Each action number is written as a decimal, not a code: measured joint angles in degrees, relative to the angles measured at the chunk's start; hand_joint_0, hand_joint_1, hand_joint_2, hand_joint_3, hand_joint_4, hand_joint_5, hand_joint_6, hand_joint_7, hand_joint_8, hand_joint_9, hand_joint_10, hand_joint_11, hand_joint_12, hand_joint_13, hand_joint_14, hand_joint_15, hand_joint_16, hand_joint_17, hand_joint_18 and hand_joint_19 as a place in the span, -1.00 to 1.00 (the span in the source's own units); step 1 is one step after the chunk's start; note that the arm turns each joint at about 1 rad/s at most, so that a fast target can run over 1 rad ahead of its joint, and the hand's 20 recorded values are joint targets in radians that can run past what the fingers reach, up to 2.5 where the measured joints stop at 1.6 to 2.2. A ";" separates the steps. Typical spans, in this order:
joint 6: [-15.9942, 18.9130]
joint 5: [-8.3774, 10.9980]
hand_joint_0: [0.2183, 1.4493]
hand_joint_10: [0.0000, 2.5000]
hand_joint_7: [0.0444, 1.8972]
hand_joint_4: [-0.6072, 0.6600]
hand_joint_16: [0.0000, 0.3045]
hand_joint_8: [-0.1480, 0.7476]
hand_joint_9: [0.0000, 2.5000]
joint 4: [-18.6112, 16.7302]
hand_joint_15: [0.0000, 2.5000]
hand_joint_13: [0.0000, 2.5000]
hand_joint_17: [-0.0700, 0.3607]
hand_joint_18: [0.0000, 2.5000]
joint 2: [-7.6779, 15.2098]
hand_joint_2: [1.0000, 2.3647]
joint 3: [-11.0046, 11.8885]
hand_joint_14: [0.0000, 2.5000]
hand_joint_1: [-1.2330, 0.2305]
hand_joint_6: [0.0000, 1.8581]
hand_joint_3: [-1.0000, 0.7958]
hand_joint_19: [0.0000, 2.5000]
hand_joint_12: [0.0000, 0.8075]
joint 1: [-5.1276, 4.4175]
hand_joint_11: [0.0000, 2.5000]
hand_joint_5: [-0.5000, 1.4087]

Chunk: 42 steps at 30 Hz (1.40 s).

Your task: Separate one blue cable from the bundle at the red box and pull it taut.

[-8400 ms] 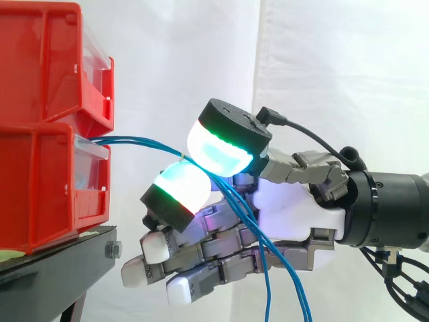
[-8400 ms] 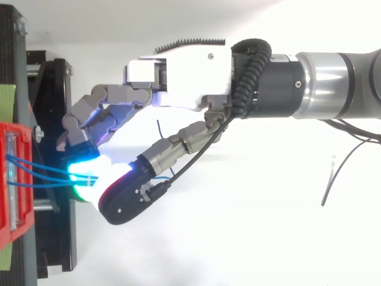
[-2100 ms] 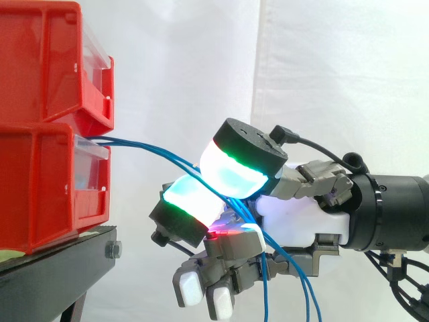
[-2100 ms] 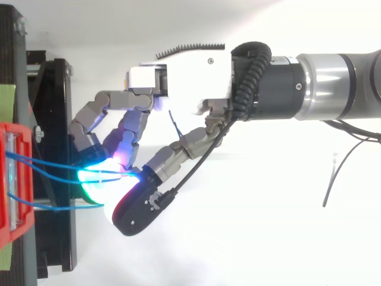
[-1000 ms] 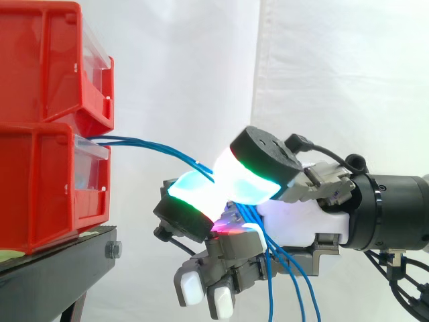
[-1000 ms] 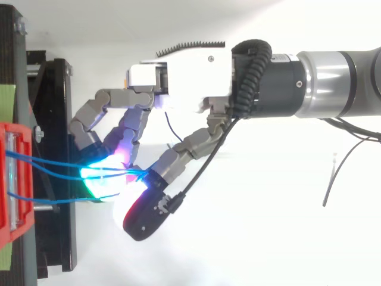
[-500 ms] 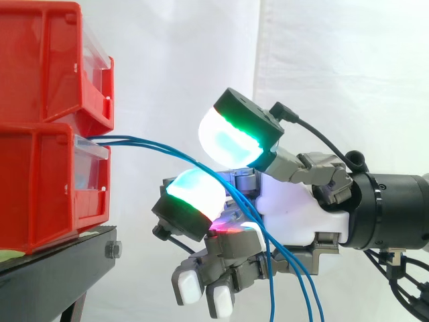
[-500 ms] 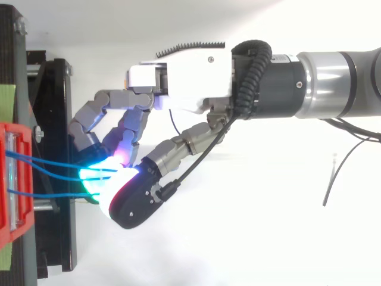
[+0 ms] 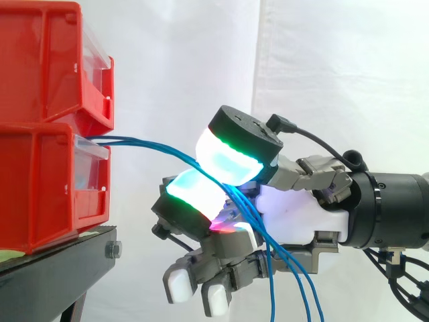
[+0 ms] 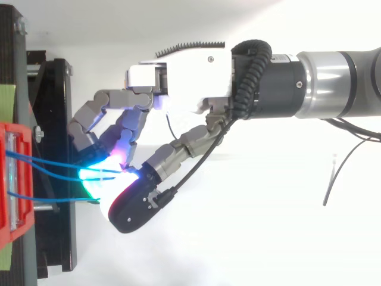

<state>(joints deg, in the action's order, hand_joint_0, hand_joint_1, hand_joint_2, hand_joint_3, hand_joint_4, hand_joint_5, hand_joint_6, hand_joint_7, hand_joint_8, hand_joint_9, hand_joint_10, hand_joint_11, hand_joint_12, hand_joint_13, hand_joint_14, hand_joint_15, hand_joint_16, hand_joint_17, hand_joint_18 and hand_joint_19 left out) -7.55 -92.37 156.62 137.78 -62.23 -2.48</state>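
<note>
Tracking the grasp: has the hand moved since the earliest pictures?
Yes. The hand, pinching the blue cables, has curled its lower fingers down and rightward, away from the red box.

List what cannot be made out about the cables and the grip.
- Side view: how many blue cables the hand pinches; its glowing pads cover the contact.
- Side view: the cables' lower ends, cut off by the bottom edge.
- Top view: the cables' start, hidden inside the red box.

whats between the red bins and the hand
Blue cables span that gap in the side view, running from the lower red bin to the hand.
</note>
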 measured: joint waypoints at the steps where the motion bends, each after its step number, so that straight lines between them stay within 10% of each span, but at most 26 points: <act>1: 0.00 0.00 -0.06 -0.98 0.36 -0.21 -0.70 -0.01 -0.12 0.00 -0.58 -0.47 -0.20 -0.44 0.00 -1.00 0.00 -0.98 -0.64 -0.05 -0.44 -0.50 -0.15 0.00 -0.05 -0.63; 15: -0.01 -0.01 -0.54 -0.98 0.35 -0.01 -0.68 0.08 -0.06 0.00 -0.57 -0.46 -0.16 -0.43 0.03 -1.00 0.01 -0.98 -0.71 -0.04 -0.44 -0.48 -0.10 0.02 -0.04 -0.57; 22: -0.01 -0.01 -0.74 -0.98 0.15 -0.23 -0.60 0.09 -0.03 0.03 -0.60 -0.44 -0.03 -0.40 0.02 -1.00 0.00 -0.99 -0.19 -0.10 -0.44 -0.47 0.03 0.02 -0.30 -0.54; 42: -0.07 0.06 -0.24 -0.98 0.42 -0.03 -0.69 0.02 -0.11 0.17 -0.59 -0.49 -0.19 -0.48 0.02 -0.98 0.00 -0.98 -0.63 -0.07 -0.28 -0.45 -0.13 -0.04 -0.17 -0.60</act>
<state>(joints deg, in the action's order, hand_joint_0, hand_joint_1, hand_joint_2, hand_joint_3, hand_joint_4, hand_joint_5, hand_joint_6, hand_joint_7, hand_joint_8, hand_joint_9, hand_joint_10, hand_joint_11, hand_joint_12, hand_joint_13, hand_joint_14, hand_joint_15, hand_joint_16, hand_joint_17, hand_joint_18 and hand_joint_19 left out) -7.62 -92.30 156.80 137.80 -62.23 -2.52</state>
